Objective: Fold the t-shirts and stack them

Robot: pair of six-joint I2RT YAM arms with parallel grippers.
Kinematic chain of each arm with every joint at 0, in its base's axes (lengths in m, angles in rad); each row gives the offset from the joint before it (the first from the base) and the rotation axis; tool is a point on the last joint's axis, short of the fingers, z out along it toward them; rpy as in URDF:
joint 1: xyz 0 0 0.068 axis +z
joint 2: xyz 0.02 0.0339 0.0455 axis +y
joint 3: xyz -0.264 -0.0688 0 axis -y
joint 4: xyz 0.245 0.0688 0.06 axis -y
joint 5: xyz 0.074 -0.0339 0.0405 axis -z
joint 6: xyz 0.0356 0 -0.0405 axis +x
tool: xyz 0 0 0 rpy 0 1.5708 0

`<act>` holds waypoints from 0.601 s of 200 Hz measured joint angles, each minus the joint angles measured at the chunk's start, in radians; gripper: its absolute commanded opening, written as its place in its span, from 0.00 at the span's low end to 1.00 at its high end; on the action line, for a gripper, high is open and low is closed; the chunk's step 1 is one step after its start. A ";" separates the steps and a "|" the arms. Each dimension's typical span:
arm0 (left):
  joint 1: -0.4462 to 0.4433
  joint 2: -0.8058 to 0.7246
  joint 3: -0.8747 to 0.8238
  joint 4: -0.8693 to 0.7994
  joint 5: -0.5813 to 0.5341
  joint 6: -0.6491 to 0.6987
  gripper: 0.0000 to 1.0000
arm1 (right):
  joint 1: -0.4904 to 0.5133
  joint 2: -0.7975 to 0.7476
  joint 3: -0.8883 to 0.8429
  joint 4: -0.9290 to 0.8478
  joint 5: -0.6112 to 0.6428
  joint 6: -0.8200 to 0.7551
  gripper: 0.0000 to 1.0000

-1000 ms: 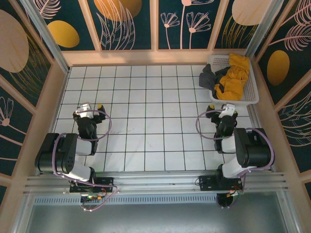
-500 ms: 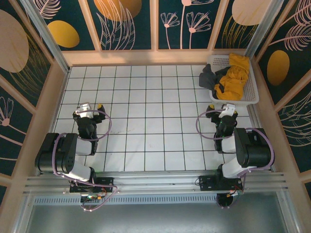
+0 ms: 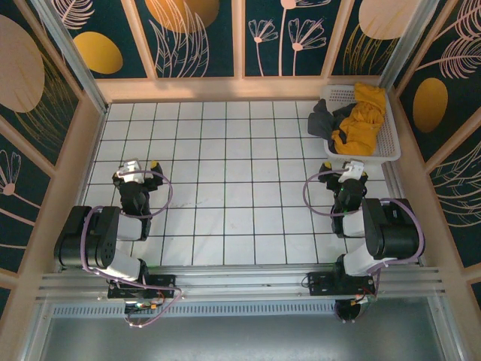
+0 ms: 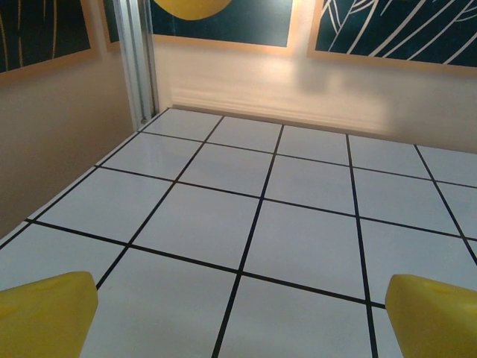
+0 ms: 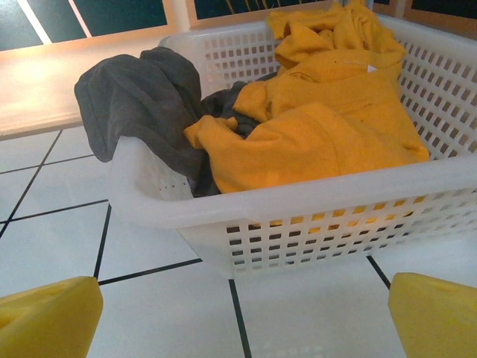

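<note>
In the basket (image 3: 361, 157): orange shirt (image 3: 362, 120) and grey shirt (image 3: 322, 120), both crumpled

From above, white lattice basket at the far right corner of the tabletop (image 3: 225, 188), close to the wall (image 3: 218, 89). Inside, orange shirt heaped over most of the space, from the far rim to the near one. Grey shirt at the left side, partly under the orange one, with one part hanging over the left rim to the outside. Not folded, not stacked, either of them.

From the right wrist, same basket (image 5: 313, 195) just ahead, standing on the white squares of the tabletop (image 5: 52, 224). Orange shirt (image 5: 320, 127) in thick folds, lying behind the near rim. Grey shirt (image 5: 141, 104) draped over the left corner and down the outer side. Cannot tell how much grey cloth under the orange.

Right pincer (image 3: 346, 168) near the basket, on its near side, apart from it, pointed toward it. Through its own camera, right pincer (image 5: 238, 321) spread wide: yellow fingers (image 5: 48, 317) at the two bottom corners, bare tabletop between them, holding no cloth.

Left pincer (image 3: 140, 167) at the left side of the tabletop, well apart from basket and shirts. Through its own camera, left pincer (image 4: 238, 321) also spread wide, fingers (image 4: 45, 313) at the bottom corners, bare tabletop (image 4: 246, 224) between them. Ahead, white squares with black lines up to the wall (image 4: 298, 82) and a metal post (image 4: 138, 60) in the corner.

Both arms folded close to their bases at the near edge.
</note>
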 measured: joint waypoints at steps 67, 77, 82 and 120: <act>-0.029 -0.465 0.143 -0.336 -0.140 -0.036 0.99 | 0.230 -0.553 0.121 -0.333 0.287 -0.055 0.99; -0.033 -0.500 0.197 -0.378 -0.150 -0.039 0.99 | 0.239 -0.603 0.232 -0.437 0.323 -0.043 0.99; -0.034 -0.515 0.232 -0.400 -0.158 -0.048 0.99 | 0.238 -0.616 0.306 -0.499 0.335 -0.016 0.99; -0.037 -0.443 0.693 -0.845 -0.166 -0.351 0.99 | 0.017 -0.534 0.848 -0.981 0.162 0.274 0.98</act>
